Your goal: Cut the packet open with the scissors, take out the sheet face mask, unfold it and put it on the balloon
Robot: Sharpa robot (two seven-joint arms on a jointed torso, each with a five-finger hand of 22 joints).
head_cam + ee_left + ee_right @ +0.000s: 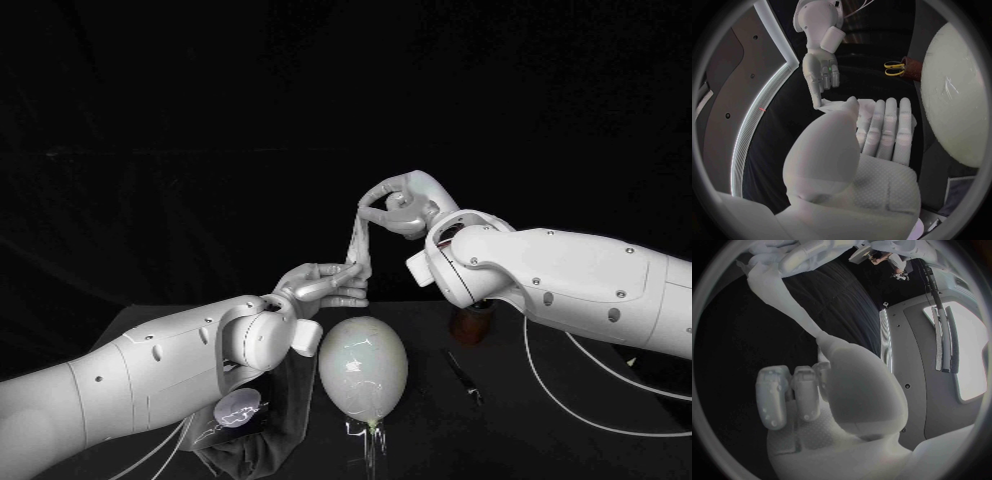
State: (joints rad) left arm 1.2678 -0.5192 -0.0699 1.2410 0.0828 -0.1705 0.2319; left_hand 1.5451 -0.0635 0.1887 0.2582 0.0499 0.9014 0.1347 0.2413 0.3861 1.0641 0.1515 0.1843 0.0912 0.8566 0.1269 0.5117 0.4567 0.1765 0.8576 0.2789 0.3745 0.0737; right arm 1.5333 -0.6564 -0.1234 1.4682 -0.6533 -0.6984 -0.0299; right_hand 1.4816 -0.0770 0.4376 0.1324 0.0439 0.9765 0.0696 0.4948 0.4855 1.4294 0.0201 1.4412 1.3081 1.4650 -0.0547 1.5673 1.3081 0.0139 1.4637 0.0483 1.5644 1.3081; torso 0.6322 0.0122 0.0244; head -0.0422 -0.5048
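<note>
The right hand holds the sheet face mask in the air above the balloon.

In the head view the left hand (325, 285), at the frame's centre, has its fingers part open around the lower end of the sheet face mask (356, 240). The right hand (400, 205), higher and slightly to the right, grips the upper end, so the mask runs as a narrow, bunched strip between them. The balloon (364, 365) lies on the black surface (433, 440) at lower centre, below the left hand. Scissors (893, 67) with yellow handles sit in a brown holder (469, 322) to the right of the balloon. A shiny packet (238, 410) lies at lower left, beneath the left arm.
</note>
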